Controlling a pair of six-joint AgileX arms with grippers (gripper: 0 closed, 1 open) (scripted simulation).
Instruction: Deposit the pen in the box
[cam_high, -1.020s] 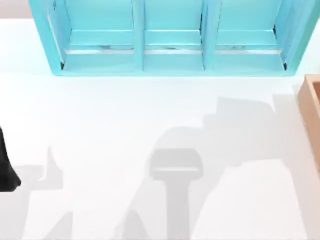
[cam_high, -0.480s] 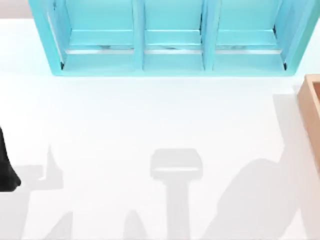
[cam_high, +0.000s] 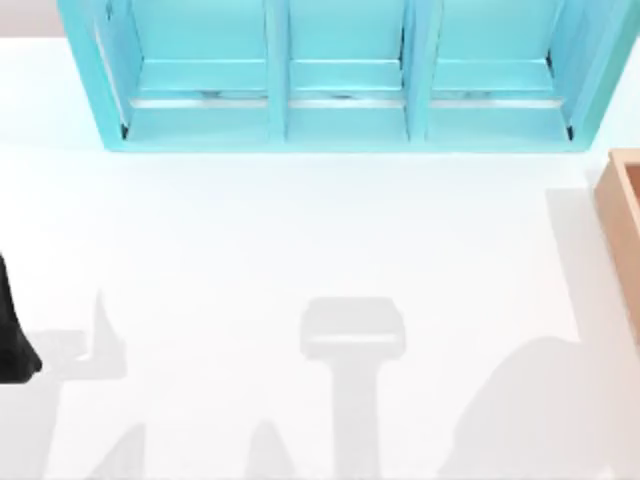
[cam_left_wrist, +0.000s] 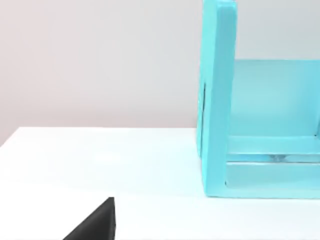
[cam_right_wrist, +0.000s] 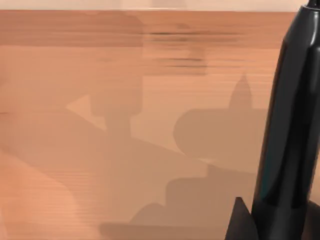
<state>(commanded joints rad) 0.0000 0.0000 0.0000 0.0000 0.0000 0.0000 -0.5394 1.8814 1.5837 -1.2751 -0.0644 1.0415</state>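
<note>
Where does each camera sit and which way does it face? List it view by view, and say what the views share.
Top view: above the table, looking down on the teal unit and the box; left arm at the left edge.
Left wrist view: on the left arm, looking across the table at the teal unit's end wall; a black corner of that arm.
Right wrist view: on the right arm, close on the box's wood, the pen alongside.
Shared: top and left wrist, the teal unit; top and right wrist, the box.

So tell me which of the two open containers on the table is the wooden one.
It is the tan box at the table's right edge, with thick plain walls. The teal unit along the far side is painted and split into three compartments. The pen is over wood in the right wrist view.
</note>
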